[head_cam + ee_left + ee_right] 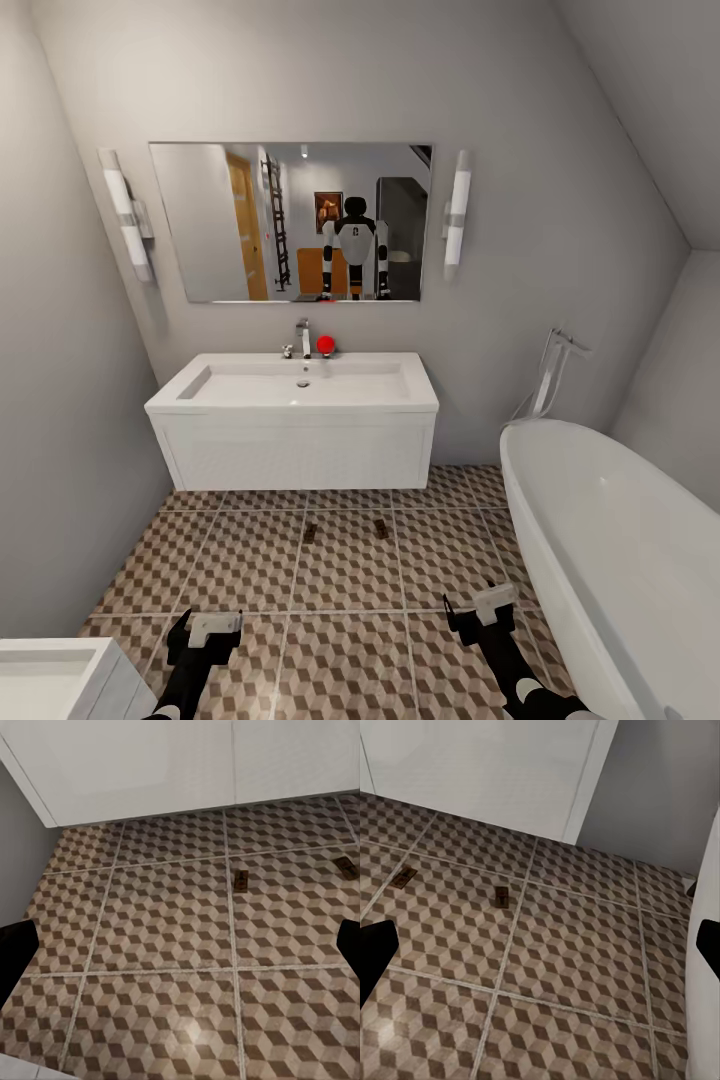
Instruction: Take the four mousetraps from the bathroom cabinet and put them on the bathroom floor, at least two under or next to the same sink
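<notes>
**Brown traps lying on cube-pattern tiles by the sink**

Brown wooden mousetraps are sitting flat on the bathroom floor (350,580): the left mousetrap (309,533) and the right mousetrap (381,527), small rectangular boards with dark wire parts, too small to make out more. Both are lying just in front of the sink (295,385), near its lower edge, apart from each other on the same tile. In the left wrist view the same two are showing at (241,879) and (345,867); in the right wrist view at (404,876) and (501,895).

The floor is showing large square tiles printed with brown, beige and white cubes, with pale grout. The sink is a wide white rectangular basin on a white wall-hung vanity, with a chrome faucet (303,338) and a red ball-like thing (325,344) beside it. A mirror (292,220) is hanging above, flanked by two tube lights. A smooth white oval bathtub (620,540) is standing at the right.

The left gripper (205,632) and right gripper (487,608) are hovering low over the tiles, fingers spread wide and holding nothing.
</notes>
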### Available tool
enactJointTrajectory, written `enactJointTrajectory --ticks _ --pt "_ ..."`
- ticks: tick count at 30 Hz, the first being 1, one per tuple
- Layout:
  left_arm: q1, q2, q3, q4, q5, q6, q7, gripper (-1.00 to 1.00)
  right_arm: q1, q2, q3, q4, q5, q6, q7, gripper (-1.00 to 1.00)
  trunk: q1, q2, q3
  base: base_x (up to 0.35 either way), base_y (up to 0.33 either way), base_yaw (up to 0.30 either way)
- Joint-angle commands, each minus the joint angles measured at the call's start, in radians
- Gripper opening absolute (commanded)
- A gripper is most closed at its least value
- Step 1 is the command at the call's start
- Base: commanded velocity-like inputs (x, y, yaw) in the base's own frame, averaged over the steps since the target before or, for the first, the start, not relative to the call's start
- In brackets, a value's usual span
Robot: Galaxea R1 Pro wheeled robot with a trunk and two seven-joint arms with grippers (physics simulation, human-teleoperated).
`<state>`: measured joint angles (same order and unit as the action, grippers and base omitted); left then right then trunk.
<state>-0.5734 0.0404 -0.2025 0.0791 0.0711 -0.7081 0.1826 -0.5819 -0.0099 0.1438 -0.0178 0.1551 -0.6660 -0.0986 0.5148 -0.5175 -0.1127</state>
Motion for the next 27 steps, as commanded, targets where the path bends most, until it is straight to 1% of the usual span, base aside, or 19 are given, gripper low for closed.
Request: enactJointTrajectory --ticks 1,17,27 --pt "-0.002 0.000 -0.009 0.004 0.007 -0.006 0.001 1.00 -0.001 0.000 0.005 0.001 0.009 -0.001 -0.010 1.00 -0.003 0.005 0.001 0.000 0.000 0.000" --pt "-0.002 0.000 -0.009 0.004 0.007 -0.005 0.001 1.00 -0.001 0.000 0.005 0.001 0.009 -0.001 -0.010 1.00 -0.065 0.117 0.051 0.000 0.000 0.000" --pt "-0.002 0.000 -0.009 0.004 0.007 -0.005 0.001 1.00 -0.001 0.000 0.005 0.000 0.009 -0.001 -0.010 1.00 -0.065 0.117 0.051 0.000 0.000 0.000"
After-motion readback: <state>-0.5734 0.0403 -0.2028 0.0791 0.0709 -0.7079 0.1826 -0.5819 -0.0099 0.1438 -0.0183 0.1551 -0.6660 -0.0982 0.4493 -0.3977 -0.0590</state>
